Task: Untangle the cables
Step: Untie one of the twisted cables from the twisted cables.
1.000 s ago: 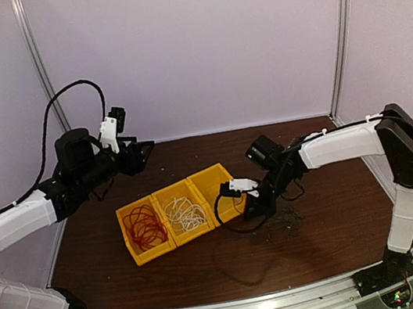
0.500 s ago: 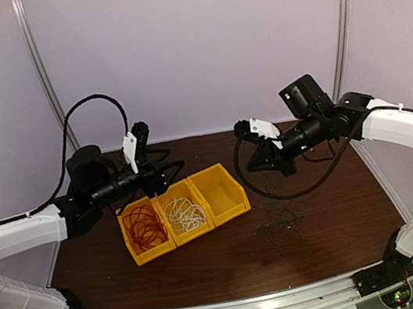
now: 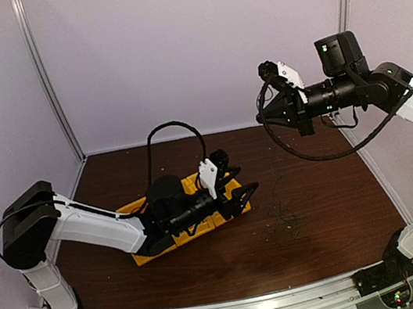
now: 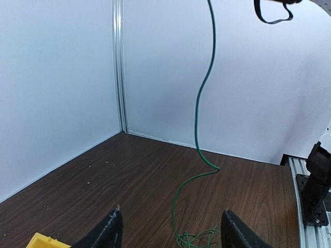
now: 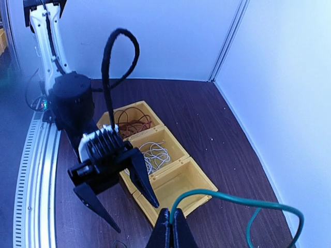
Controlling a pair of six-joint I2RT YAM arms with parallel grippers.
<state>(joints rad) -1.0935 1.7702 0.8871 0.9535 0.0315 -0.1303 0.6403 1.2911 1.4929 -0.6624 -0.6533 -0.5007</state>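
Observation:
A thin green cable (image 5: 243, 199) is pinched in my shut right gripper (image 5: 171, 214), which hangs high over the right side of the table (image 3: 260, 118). In the left wrist view this green cable (image 4: 198, 108) drops from above to the wood and ends in a small tangled pile (image 4: 199, 239); the top view shows the pile (image 3: 281, 223) right of the bins. My left gripper (image 3: 247, 178) is open and empty, low over the yellow bins and left of the pile (image 4: 170, 235). A red cable (image 5: 132, 124) and a white cable (image 5: 153, 152) each lie in a bin.
Three yellow bins (image 5: 202, 178) stand in a row at mid table; the one nearest the pile holds nothing. My left arm (image 3: 107, 226) covers most of them from above. The right arm's thick black cable (image 3: 313, 154) loops in the air. White walls close the back and sides.
My right gripper has risen from the table beside the bins to high at the right, drawing the green cable up. My left arm has swung from the back left down over the bins.

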